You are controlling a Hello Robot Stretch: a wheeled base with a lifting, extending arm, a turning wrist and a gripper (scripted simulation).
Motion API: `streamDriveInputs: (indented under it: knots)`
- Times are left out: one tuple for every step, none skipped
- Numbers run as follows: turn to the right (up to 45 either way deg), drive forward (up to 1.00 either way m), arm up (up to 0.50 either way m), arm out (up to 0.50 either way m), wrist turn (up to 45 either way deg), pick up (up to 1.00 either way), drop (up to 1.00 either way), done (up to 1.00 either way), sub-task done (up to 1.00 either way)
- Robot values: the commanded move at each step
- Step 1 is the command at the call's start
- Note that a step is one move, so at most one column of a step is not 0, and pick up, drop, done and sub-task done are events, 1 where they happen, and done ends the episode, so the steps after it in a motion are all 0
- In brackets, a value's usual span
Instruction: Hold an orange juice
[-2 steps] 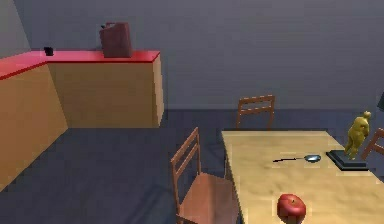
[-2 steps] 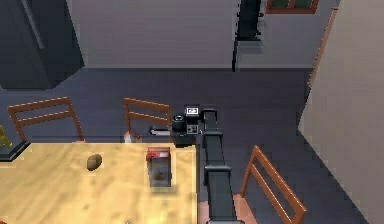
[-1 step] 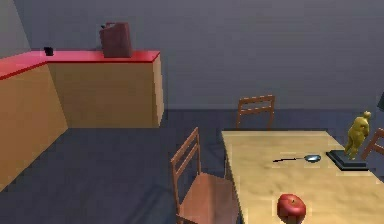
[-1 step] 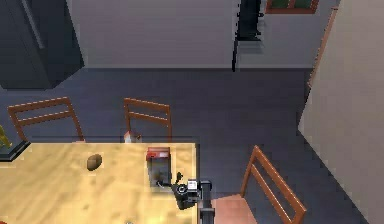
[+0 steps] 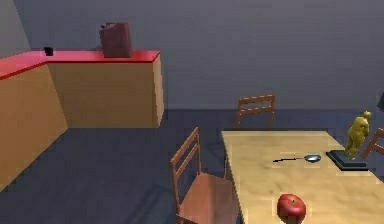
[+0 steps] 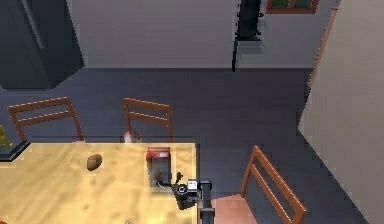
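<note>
In the arm side view a small boxy thing with a red end (image 6: 159, 158) lies on the wooden table (image 6: 60, 185), near its right edge. I cannot make out whether it is the orange juice. My gripper (image 6: 178, 189) is just below and right of that box, over the tabletop, with the arm (image 6: 207, 212) rising from the bottom edge. With the box lying right by the fingers, I cannot tell whether the gripper holds anything, or whether it touches the box.
A brown lump (image 6: 95, 161) lies on the table. Wooden chairs (image 6: 148, 118) (image 6: 271, 190) ring it. In the forward view the table (image 5: 260, 170) bears a red apple (image 5: 291, 208), a spoon (image 5: 302, 158) and a golden statue (image 5: 357, 138); a red-topped counter (image 5: 100, 60) stands behind.
</note>
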Motion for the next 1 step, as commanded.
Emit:
streamDriveInputs:
  knots:
    - [0.0, 0.00, 0.10, 0.00, 0.0, 0.00, 0.00, 0.00, 0.00]
